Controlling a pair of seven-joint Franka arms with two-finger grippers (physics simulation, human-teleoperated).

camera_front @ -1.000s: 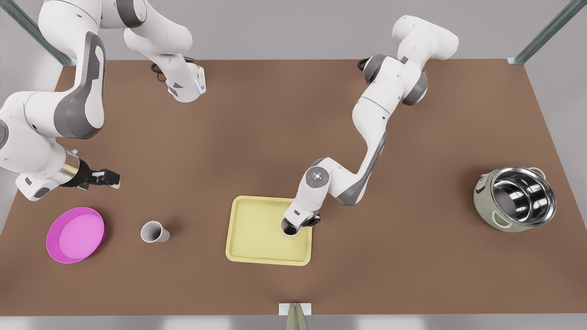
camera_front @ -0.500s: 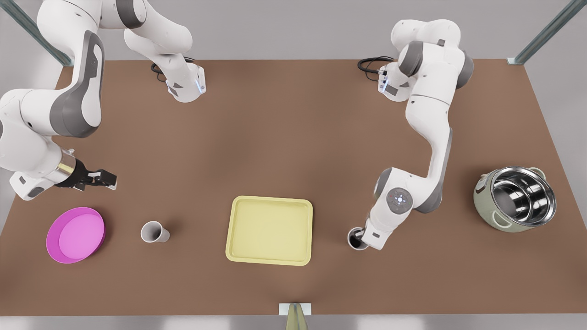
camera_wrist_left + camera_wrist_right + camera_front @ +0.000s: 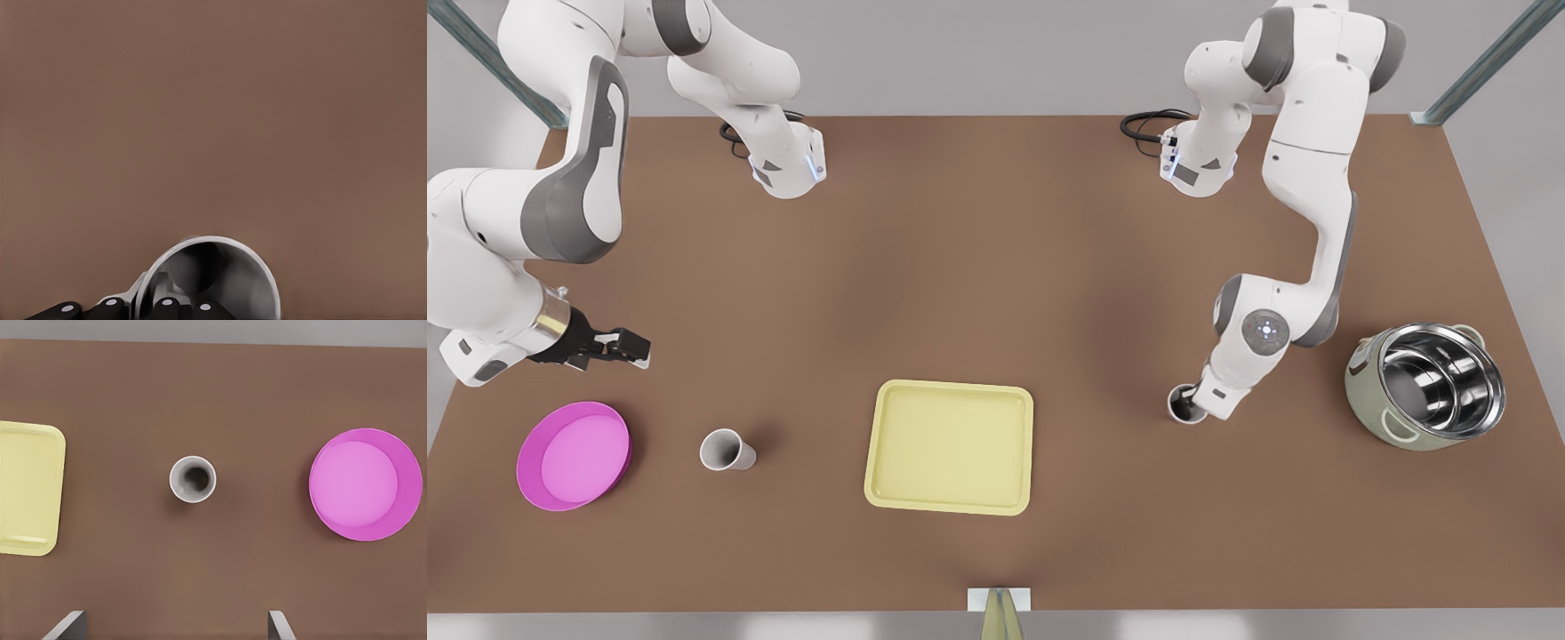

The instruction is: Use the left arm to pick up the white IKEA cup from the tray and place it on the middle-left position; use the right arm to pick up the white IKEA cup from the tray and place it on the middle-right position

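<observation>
The brown table (image 3: 996, 267) runs wide under both arms, with a grey wall behind it. From my station, the left end effector (image 3: 1192, 407) is the one at the front view's right, well off to that side of the pale yellow tray (image 3: 948, 447) and short of the steel pot (image 3: 1427, 384). It is clamped on the held white cup (image 3: 1181, 404). In the left wrist view I see its dark fingers (image 3: 167, 308) straddling the wall of that cup (image 3: 247, 280), one inside the mouth and one outside, with plain tabletop beyond. The cup sits upright in the grip; whether its base touches the table I can't quite tell from here. The tray has nothing on it. The right end effector (image 3: 633, 347) is at the front view's left, hanging over the table back from the magenta plate (image 3: 574, 455), and that arm waits. Its fingers (image 3: 280, 625) stand wide apart with nothing between them. The right wrist view looks down on the free white cup (image 3: 193, 479), which stands upright on bare table between the tray (image 3: 27, 487) and the plate (image 3: 363, 483), apart from both. In the front view that same cup (image 3: 726, 450) is nearer the plate than the tray.
</observation>
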